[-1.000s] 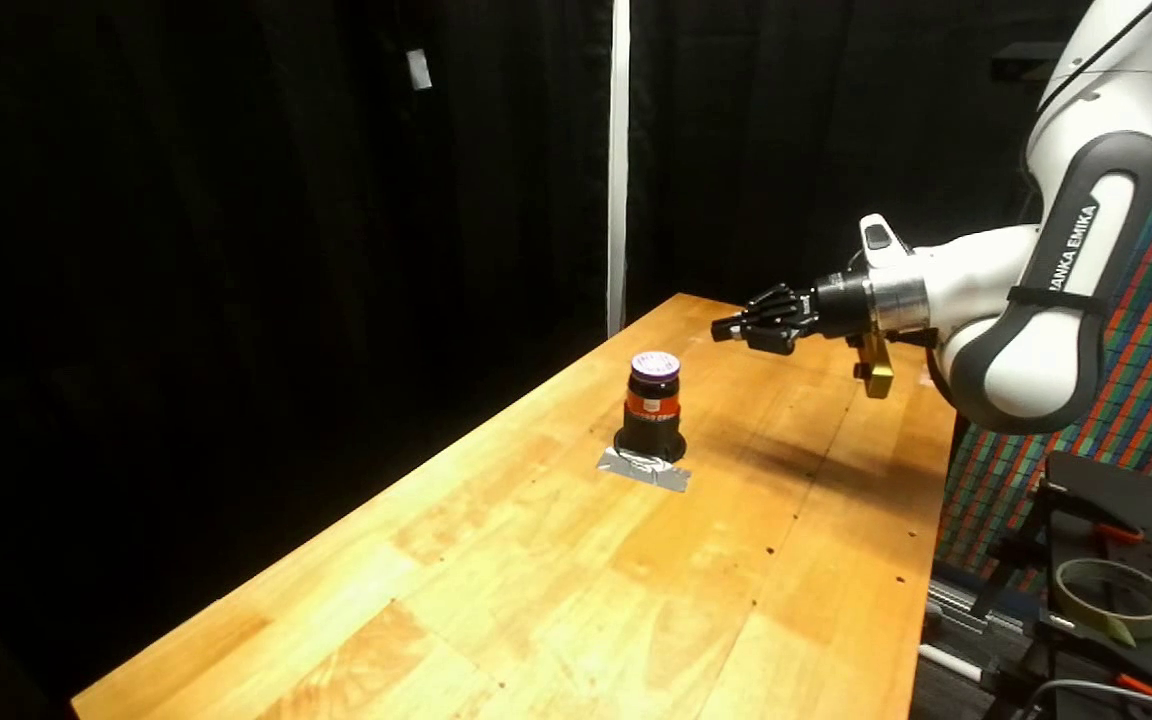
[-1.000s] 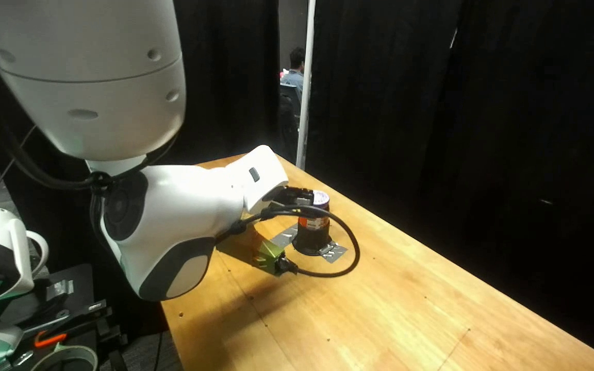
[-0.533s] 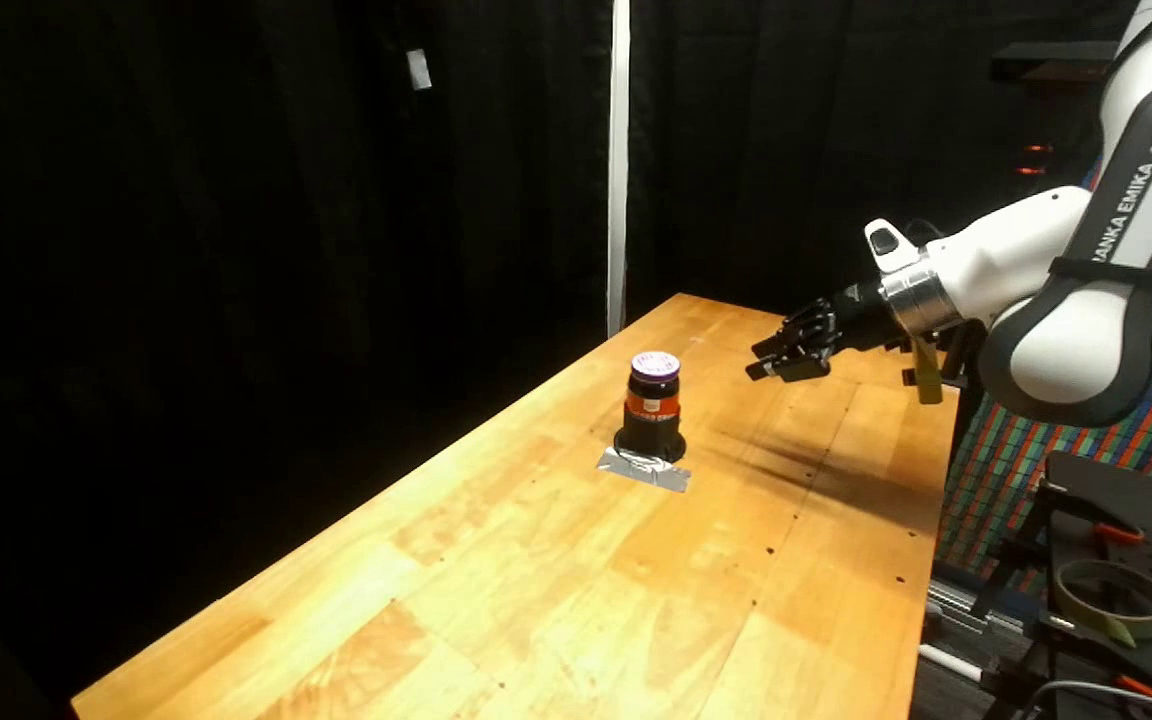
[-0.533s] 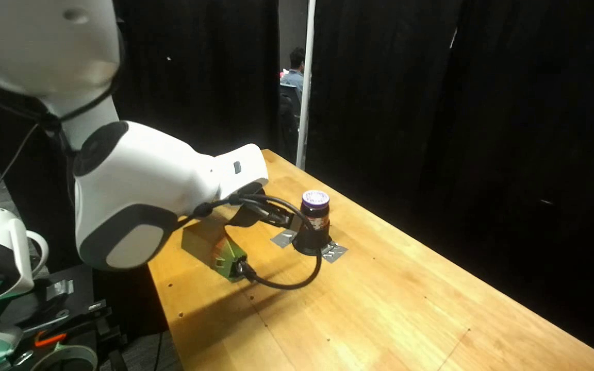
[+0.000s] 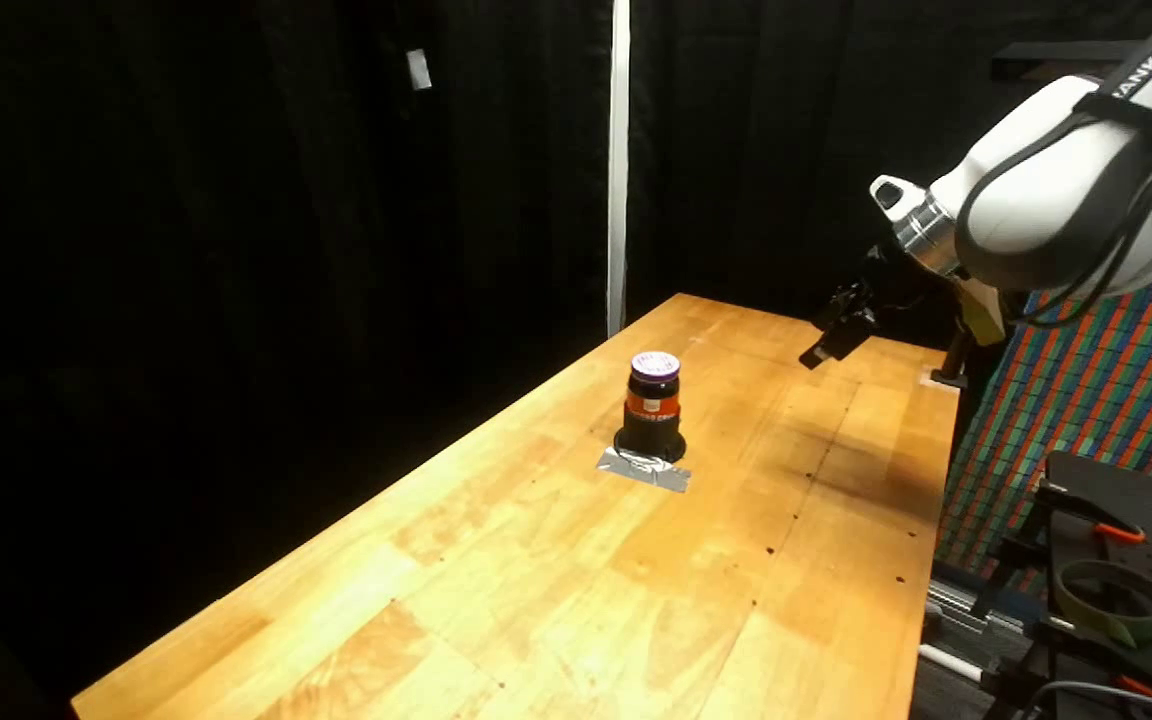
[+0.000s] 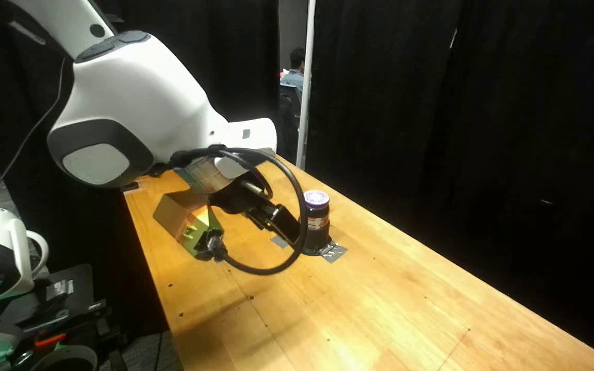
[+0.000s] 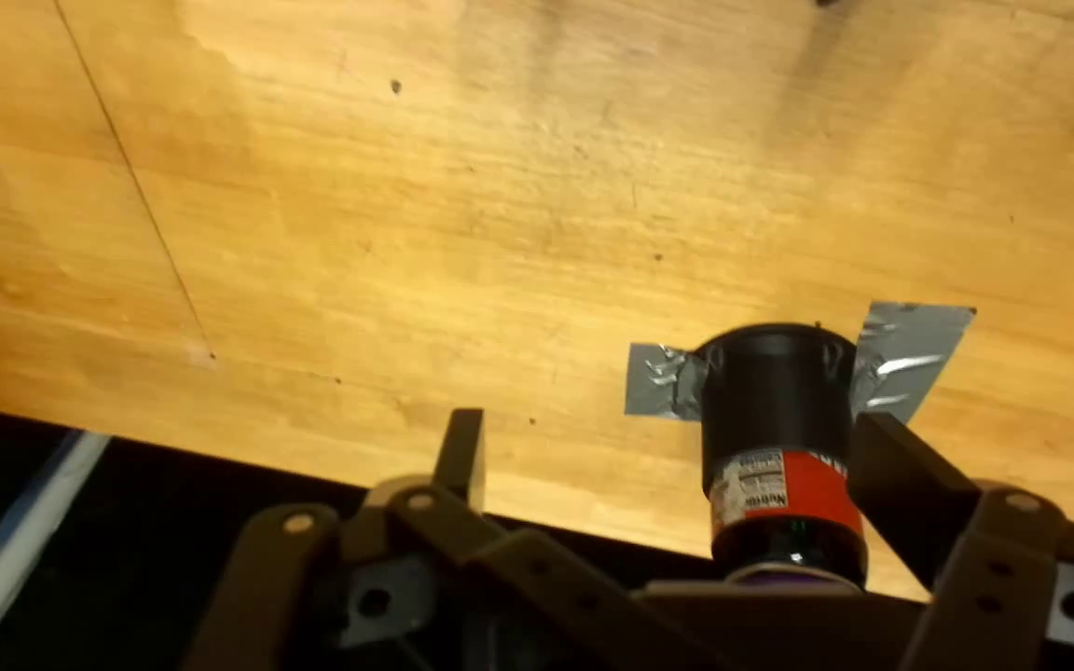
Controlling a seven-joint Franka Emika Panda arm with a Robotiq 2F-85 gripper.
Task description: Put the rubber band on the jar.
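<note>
The jar, dark with an orange-red label and a white-topped purple lid, stands upright in a black holder on the wooden table; it shows in both exterior views. My gripper is above the table, apart from the jar and tilted down. Its jaws stand wide apart with nothing gripped. In the wrist view the jar shows right of centre, beyond the gap and partly overlapped by one of the fingers; its lid is mostly covered by gripper parts. I cannot make out the rubber band.
Silver tape fixes the holder to the wooden table. A black cable loops out from the wrist, crossing in front of the jar in an exterior view. Beside the table a dark shelf carries a tape roll. Black curtains hang behind.
My gripper has drawn back from the jar and tipped further downward, while the wrist has risen. Its jaws have spread from nearly shut to wide apart. Jar and holder have not moved.
</note>
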